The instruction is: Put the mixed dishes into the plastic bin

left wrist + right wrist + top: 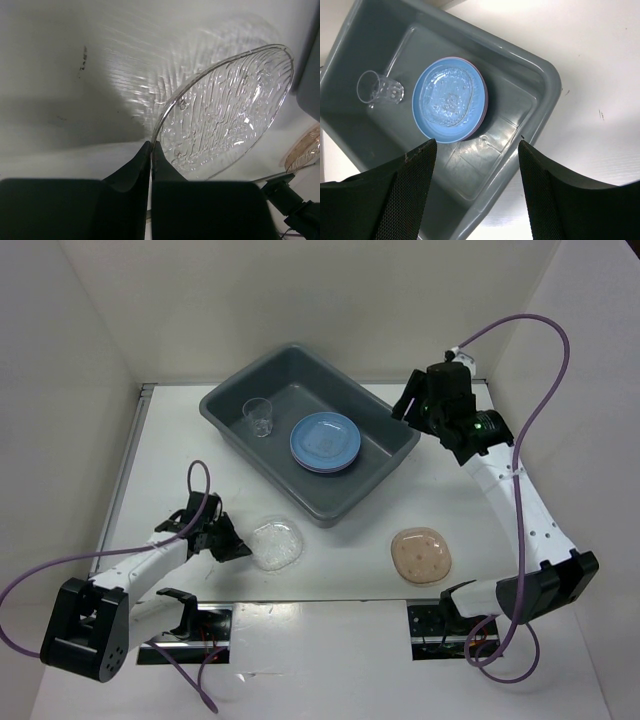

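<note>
The left hand [228, 543] is pinched shut on the rim of a clear ribbed plastic dish [276, 543], which spreads just ahead of its fingers [135, 167] over the white worktop [345, 565]. The right hand [477, 145] hangs wide open, holding nothing, above the dark grey rectangular plastic bin [547, 82]. Below it lie a blue round plate [447, 134] and a small clear cup [377, 89]. A tan rounded-square dish [422, 555] lies well back from that hand.

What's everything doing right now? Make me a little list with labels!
in the bin: clear cup; blue plate with a small clear dish lying on it
outside the bin: tan dish on the table; textured clear dish
left gripper: shut on the textured clear dish's rim, dish tilted
right gripper: open, above the bin
</note>
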Robot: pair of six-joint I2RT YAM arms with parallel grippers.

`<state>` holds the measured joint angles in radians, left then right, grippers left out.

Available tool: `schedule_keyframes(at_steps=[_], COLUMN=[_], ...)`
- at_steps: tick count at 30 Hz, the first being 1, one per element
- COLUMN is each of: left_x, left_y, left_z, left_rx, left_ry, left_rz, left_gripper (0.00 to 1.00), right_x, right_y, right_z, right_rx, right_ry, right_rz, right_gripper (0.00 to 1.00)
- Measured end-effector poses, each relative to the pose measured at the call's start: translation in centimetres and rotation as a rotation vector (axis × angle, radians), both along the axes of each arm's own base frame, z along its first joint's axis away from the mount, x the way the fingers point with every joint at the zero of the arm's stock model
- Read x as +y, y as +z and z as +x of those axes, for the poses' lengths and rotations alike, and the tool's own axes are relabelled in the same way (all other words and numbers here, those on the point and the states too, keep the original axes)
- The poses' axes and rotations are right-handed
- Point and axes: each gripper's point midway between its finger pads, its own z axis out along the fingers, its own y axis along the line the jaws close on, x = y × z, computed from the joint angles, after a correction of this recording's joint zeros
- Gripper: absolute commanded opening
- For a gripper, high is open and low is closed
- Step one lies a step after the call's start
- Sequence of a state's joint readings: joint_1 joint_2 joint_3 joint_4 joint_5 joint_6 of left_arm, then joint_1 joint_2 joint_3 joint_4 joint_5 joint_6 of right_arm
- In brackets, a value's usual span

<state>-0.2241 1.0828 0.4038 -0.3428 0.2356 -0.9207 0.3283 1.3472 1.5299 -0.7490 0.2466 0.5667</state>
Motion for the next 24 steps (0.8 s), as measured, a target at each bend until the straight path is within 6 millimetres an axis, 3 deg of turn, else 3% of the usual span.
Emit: schedule_keyframes(at_steps=[5, 12, 15, 21, 24], left_x=[-0.6, -4.5, -6.3, -8.0, -9.8], left_y=[1.3, 7.8, 8.3, 6.4, 8.3], left_z=[0.1, 0.8, -2.0, -10.9, -11.7], left_rx=[0.006, -0.073, -0.021, 0.232, 0.256], left_ry=[-0.029, -0.260, -0.393, -0.704, -0.824], left_rz=[-0.016, -0.091, -0.131, -0.111, -0.124], left_gripper=[0.00, 0.00, 0.00, 0.00, 0.00], right_x=[0.1, 0.2, 0.1, -0.2, -0.5], right_y=[1.0, 2.9, 4.0, 5.0, 4.9], right_z=[0.2, 0.7, 0.7, 0.8, 0.8], right_rx=[-0.023, -0.062, -0.086, -0.110, -0.106], right_ry=[0.002, 0.011, 0.015, 0.012, 0.000], right_rz=[0.004, 0.002, -0.006, -0.014, -0.025], right_gripper=[0.72, 0.72, 0.72, 0.73, 0.73])
